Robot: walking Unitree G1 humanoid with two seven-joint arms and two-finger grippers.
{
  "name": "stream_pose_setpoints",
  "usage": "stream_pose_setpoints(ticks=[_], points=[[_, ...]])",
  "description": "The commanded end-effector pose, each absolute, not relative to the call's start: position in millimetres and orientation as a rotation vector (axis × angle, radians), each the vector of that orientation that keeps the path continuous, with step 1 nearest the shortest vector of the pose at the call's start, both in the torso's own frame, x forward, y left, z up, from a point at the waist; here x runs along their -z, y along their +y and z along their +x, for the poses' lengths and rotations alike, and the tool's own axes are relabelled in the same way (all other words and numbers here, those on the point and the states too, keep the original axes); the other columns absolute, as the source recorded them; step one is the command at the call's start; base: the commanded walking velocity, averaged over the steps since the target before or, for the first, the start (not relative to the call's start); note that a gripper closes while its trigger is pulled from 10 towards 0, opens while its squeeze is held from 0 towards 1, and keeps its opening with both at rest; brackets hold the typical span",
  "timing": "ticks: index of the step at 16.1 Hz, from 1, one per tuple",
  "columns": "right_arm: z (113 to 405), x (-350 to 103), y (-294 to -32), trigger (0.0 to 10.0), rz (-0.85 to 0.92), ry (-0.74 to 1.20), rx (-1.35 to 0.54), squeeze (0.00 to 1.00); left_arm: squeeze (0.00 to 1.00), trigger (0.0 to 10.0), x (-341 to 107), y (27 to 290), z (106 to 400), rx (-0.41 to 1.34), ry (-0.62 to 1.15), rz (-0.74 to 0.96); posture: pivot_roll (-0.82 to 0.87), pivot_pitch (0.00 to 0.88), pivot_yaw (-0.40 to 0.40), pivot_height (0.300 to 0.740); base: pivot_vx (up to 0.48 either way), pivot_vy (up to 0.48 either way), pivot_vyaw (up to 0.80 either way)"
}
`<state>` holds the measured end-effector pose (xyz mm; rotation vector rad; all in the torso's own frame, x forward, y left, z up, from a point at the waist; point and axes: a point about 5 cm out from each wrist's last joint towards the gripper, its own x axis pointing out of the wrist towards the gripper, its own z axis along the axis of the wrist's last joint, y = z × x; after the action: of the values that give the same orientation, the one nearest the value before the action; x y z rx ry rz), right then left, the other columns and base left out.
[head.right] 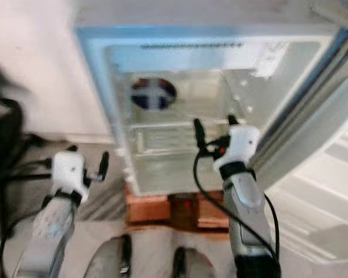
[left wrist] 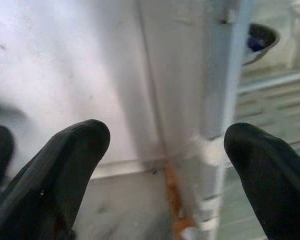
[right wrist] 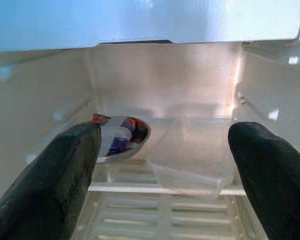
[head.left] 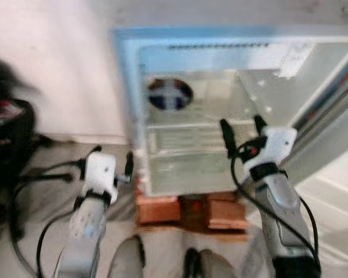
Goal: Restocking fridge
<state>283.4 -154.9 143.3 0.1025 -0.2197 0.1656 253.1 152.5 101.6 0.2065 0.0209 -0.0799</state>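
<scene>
White wall behind; black bag (head.left: 6,145) far left. My left gripper (left wrist: 165,165) released, facing fridge (head.left: 127,87) outer edge. Right gripper (right wrist: 165,170) released at the opening. Bowl (right wrist: 122,135) on shelf (right wrist: 190,190) inside. Door (head.left: 330,133) open right.

A home: small open fridge (head.left: 232,110) on wooden blocks (head.left: 191,211), cables on the floor (head.left: 40,179)

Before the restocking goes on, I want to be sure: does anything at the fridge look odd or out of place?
The small fridge stands open on stacked wooden blocks, an improvised base. Inside, a metal bowl sits on the upper shelf with pale strips across its top, like tape. Both the right gripper and the left gripper are open and hold nothing.
</scene>
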Motion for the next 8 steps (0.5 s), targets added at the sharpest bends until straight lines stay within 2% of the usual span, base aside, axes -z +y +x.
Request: stream_pose_setpoints(ticks=[1,2,5,8], points=[[284.4,-139.6,-158.8,10.0,0.098,-0.214,-0.133,0.00,0.00,10.0,-100.4,153.4,256.6,0.086,0.020,0.220,0.20,0.095,0.008,0.740,-0.266,0.000,0.00],[287.0,-138.8,-157.6,10.0,0.092,-0.220,-0.121,0.00,0.00,10.0,-102.0,154.2,263.4,0.097,0.016,0.239,0.18,0.069,0.036,0.740,-0.240,0.000,0.00],[286.1,-137.6,-162.3,10.0,0.075,-0.225,-0.090,0.00,0.00,10.0,-104.6,158.2,264.1,0.096,0.010,0.239,0.17,0.051,0.053,0.740,0.000,0.000,0.00],[278.1,-128.1,-183.4,10.0,0.034,-0.206,0.000,0.00,0.00,10.0,-93.9,151.3,265.0,0.152,0.019,0.245,0.14,0.026,0.040,0.740,0.000,0.000,0.00]])
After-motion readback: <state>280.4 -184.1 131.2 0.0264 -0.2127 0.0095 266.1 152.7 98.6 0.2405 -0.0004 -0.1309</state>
